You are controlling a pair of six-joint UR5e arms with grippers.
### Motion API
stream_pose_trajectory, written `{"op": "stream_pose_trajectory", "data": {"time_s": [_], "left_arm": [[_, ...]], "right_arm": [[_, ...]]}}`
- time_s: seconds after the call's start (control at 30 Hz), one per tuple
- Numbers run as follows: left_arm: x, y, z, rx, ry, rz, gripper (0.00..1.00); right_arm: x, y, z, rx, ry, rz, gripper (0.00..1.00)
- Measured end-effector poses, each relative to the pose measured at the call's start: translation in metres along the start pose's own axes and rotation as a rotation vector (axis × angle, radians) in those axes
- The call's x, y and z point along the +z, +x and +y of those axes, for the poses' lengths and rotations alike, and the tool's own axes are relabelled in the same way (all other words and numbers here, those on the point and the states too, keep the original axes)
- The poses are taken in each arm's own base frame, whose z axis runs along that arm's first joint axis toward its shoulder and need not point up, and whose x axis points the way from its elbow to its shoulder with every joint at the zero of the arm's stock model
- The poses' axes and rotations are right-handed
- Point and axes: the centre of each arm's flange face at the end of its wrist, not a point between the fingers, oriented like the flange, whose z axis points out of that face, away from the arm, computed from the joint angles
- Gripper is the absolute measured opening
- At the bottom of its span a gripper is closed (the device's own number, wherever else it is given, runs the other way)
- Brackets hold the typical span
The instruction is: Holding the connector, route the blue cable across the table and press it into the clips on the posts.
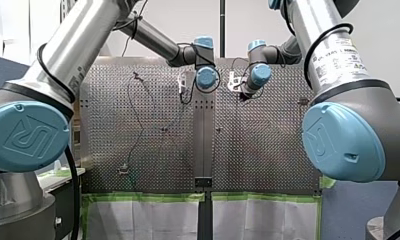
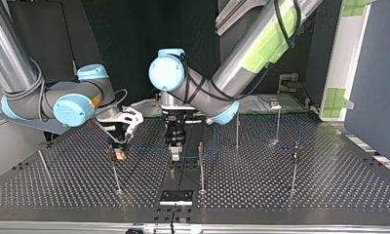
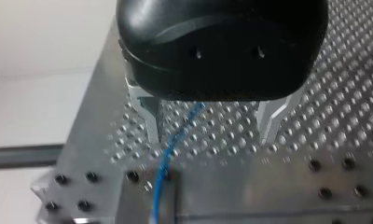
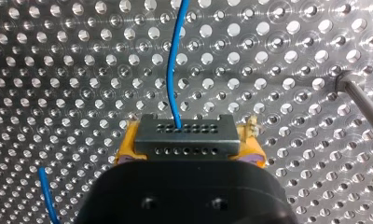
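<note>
**Connector gripped, cable strung between the grippers**

Front view: both arms reach to the far middle of the bench [image 1: 268, 150], with the left gripper [image 1: 183, 85] and right gripper [image 1: 234, 81] near each other. The bench is a perforated metal plate. White sheets [image 1: 148, 220] edged in green tape hang at its near edge, and there's a pale wall [image 1: 188, 25] beyond.

Top view: the right gripper sits low beside a post [image 2: 115, 170] at the view's left. The cable [image 2: 145, 146] runs as a faint blue line across to the left gripper, which points straight down at mid-bench. More posts stand well apart to the view's right, their clips too small to make out. A dark backdrop [image 2: 125, 29] is behind.

Left wrist view: the metal fingers [image 3: 149, 121] are spread wide, gripping nothing. The cable passes between them, close by one finger.

Right wrist view: the yellow pads [image 4: 124, 150] are clamped on the connector [image 4: 183, 128]. The cable runs out of it across the holes, with a post beside it.

Routing looks under way, with the cable bending round through clips on the posts at the front view's left. Next, I'd say, the left gripper closes on the cable as a guide. Then both carry it taut to the nearest post and press down. A thin, slack cable could slip.
</note>
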Motion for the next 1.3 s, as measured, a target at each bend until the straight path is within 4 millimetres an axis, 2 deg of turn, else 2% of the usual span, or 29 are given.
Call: {"op": "stream_pose_trajectory", "data": {"time_s": [0.27, 0.63, 0.67, 0.7, 0.73, 0.77, 0.8, 0.83, 0.87, 0.9, 0.93, 0.97, 1.0, 1.03, 1.07, 1.3], "left_arm": [[0.017, 0.0, 0.007, -0.015, -0.032, -0.024, 1.0], [0.018, -0.001, 0.007, -0.017, -0.034, -0.025, 1.0], [0.018, -0.001, 0.007, -0.02, -0.034, -0.029, 0.95], [0.019, -0.001, 0.007, -0.022, -0.034, -0.032, 0.82], [0.019, -0.002, 0.007, -0.024, -0.034, -0.035, 0.82], [0.019, -0.002, 0.007, -0.028, -0.034, -0.039, 0.67], [0.02, -0.003, 0.006, -0.03, -0.033, -0.043, 0.57], [0.02, -0.003, 0.006, -0.033, -0.033, -0.047, 0.57], [0.02, -0.004, 0.005, -0.036, -0.031, -0.052, 0.47], [0.02, -0.004, 0.004, -0.038, -0.031, -0.055, 0.33], [0.02, -0.004, 0.004, -0.04, -0.031, -0.057, 0.33], [0.019, -0.005, 0.003, -0.042, -0.031, -0.06, 0.24], [0.019, -0.005, 0.003, -0.043, -0.031, -0.061, 0.08], [0.019, -0.005, 0.002, -0.043, -0.031, -0.062, 0.08], [0.018, -0.005, 0.002, -0.043, -0.032, -0.063, 0.0], [0.014, -0.006, -0.001, -0.042, -0.042, -0.058, 0.0]], "right_arm": [[0.0, 0.0, 0.0, 0.0, 0.0, 0.001, 0.0], [0.0, 0.0, 0.0, 0.0, 0.0, 0.001, 0.0], [0.0, 0.0, 0.0, 0.0, 0.0, 0.002, 0.0], [0.0, 0.0, 0.0, 0.0, 0.0, 0.001, 0.0], [0.0, 0.0, 0.0, 0.0, 0.0, 0.002, 0.0], [0.0, 0.0, 0.0, 0.0, 0.0, 0.002, 0.0], [0.0, 0.0, 0.0, 0.0, 0.0, 0.002, 0.0], [0.0, 0.0, 0.0, 0.0, 0.0, 0.002, 0.0], [0.0, 0.0, 0.0, 0.0, 0.0, 0.002, 0.0], [0.0, 0.0, 0.0, 0.0, 0.0, 0.002, 0.0], [0.0, 0.0, 0.0, 0.0, 0.0, 0.002, 0.0], [0.0, 0.0, 0.001, 0.0, -0.001, 0.002, 0.0], [0.0, 0.0, 0.001, 0.0, -0.001, 0.002, 0.0], [0.0, 0.001, 0.001, 0.0, -0.001, 0.002, 0.0], [0.0, 0.001, 0.001, 0.0, -0.002, 0.002, 0.0], [0.001, 0.001, 0.004, 0.001, -0.005, 0.003, 0.0]]}}
